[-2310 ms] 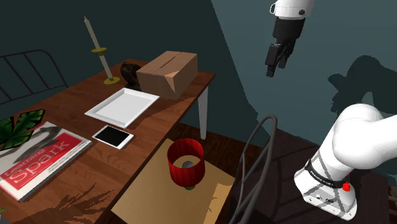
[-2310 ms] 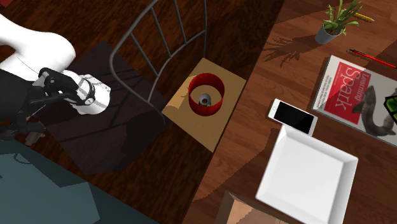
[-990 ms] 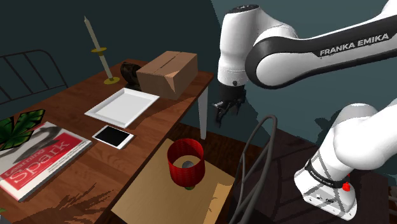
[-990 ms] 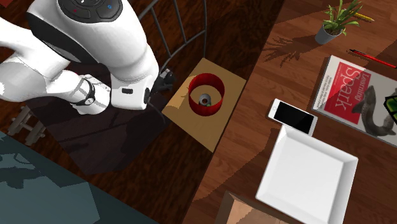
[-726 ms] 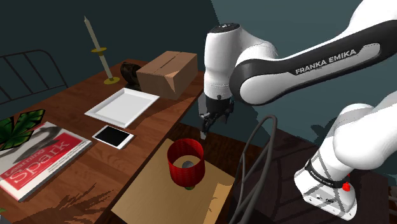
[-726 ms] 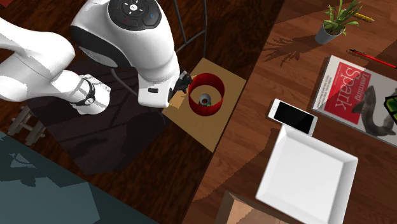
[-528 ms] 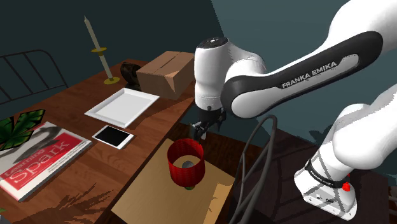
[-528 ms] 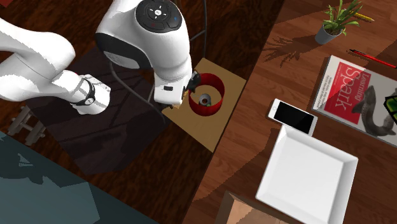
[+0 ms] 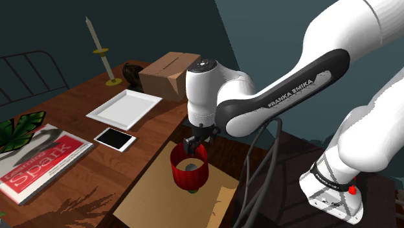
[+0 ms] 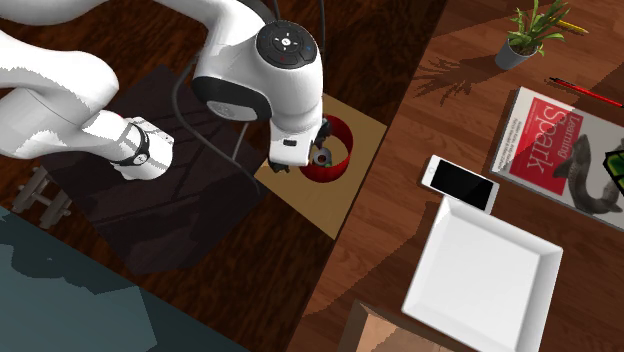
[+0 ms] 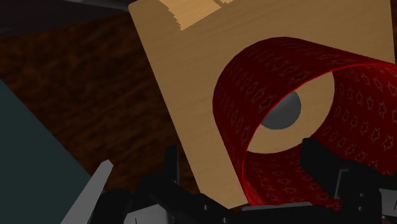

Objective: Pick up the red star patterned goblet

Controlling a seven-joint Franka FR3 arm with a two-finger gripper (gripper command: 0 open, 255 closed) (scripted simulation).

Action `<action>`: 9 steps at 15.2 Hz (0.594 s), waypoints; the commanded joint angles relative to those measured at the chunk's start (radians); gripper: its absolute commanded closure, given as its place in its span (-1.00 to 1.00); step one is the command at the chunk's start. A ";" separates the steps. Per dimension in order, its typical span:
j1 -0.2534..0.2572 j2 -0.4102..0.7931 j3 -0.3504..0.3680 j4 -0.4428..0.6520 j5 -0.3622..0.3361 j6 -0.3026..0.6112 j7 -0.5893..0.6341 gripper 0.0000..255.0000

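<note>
Presently, item by item:

- Red star-patterned goblet (image 9: 189, 170) (image 10: 337, 163) (image 11: 267, 76): standing upright on a tan chair seat (image 9: 162, 197) (image 10: 330, 208) (image 11: 191, 63), lower centre of the shoulder view. A grey round shape (image 11: 283, 111) is showing inside the cup.
- Black gripper (image 9: 194, 144) (image 10: 317, 143) (image 11: 248, 164): hanging at the goblet's rim with its jaws parted. In the wrist view the fingers (image 11: 327, 167) are standing apart, one inside the cup and one outside, with the red wall passing between them. Whether either is touching it cannot be told.
- Wooden table (image 9: 162, 116): occupying the shoulder view's left and carrying a white tray (image 9: 125, 107), a phone (image 9: 115, 138), a magazine (image 9: 39, 160), a cardboard box (image 9: 169, 74) and a candle (image 9: 97, 48).
</note>
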 commanded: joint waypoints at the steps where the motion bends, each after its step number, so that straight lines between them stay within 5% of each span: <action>1: -0.003 0.017 0.003 -0.014 -0.013 0.028 0.009 -1.00; 4: -0.004 0.032 0.006 -0.023 -0.025 0.050 0.019 -1.00; 5: -0.005 0.033 0.005 -0.023 -0.026 0.051 0.018 1.00; 9: -0.005 0.033 0.005 -0.024 -0.025 0.051 0.018 1.00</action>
